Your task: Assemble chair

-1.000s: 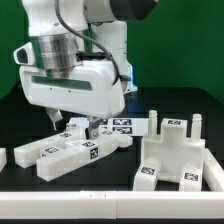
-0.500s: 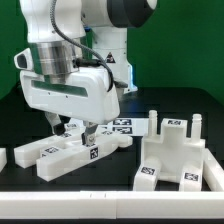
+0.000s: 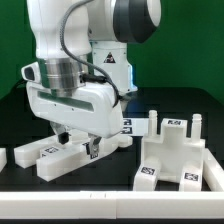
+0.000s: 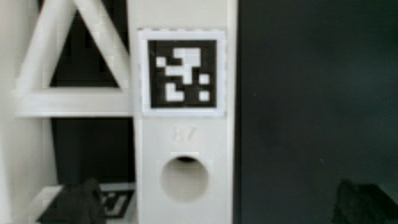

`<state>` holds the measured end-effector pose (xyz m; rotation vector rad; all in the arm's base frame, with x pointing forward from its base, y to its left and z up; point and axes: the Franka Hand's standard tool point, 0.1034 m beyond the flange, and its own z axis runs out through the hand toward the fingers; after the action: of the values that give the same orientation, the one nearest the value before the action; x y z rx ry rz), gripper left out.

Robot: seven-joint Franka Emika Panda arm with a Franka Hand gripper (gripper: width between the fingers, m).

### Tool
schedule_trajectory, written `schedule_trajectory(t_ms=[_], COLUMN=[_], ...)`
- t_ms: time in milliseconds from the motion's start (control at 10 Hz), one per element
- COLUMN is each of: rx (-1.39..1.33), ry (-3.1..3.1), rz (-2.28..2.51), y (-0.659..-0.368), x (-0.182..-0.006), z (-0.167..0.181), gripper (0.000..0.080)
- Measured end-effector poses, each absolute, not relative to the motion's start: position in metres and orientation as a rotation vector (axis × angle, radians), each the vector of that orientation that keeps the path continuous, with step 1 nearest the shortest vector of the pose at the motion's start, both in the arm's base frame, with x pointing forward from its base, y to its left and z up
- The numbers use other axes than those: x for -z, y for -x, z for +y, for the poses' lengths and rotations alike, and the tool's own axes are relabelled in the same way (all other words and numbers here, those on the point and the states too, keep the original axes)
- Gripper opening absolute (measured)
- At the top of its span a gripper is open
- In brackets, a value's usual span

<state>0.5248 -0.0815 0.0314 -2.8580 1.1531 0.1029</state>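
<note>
Several white chair parts lie on the black table. Two long bars with marker tags (image 3: pixel 58 155) lie at the exterior view's left front, with more tagged pieces (image 3: pixel 122 128) behind them. My gripper (image 3: pixel 78 142) is low over these bars and open. In the wrist view a white bar (image 4: pixel 187 120) with a black tag and an oval hole (image 4: pixel 185 178) runs between my fingers. The dark fingertips (image 4: pixel 79 204) stand apart from its sides, so my gripper (image 4: pixel 222 206) straddles it without touching. A white ladder-like frame (image 4: pixel 63 70) lies beside the bar.
A large white part with upright posts (image 3: pixel 176 152) stands at the exterior view's right front. A small white piece (image 3: pixel 3 158) shows at the left edge. The white table rim (image 3: pixel 110 205) runs along the front.
The arm has come down towards the long bars and shifted a little, so the open fingers now sit at bar height.
</note>
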Motion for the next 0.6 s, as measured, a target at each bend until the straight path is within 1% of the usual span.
schedule_trajectory(t_ms=[300,600], rx=[-0.112,-0.129], ry=[2.877,2.89], rz=[1.15,1.143], y=[-0.521,-0.517], x=[-0.017,-0.007], z=[-0.081,-0.077], gripper=[0.0649,0.0649])
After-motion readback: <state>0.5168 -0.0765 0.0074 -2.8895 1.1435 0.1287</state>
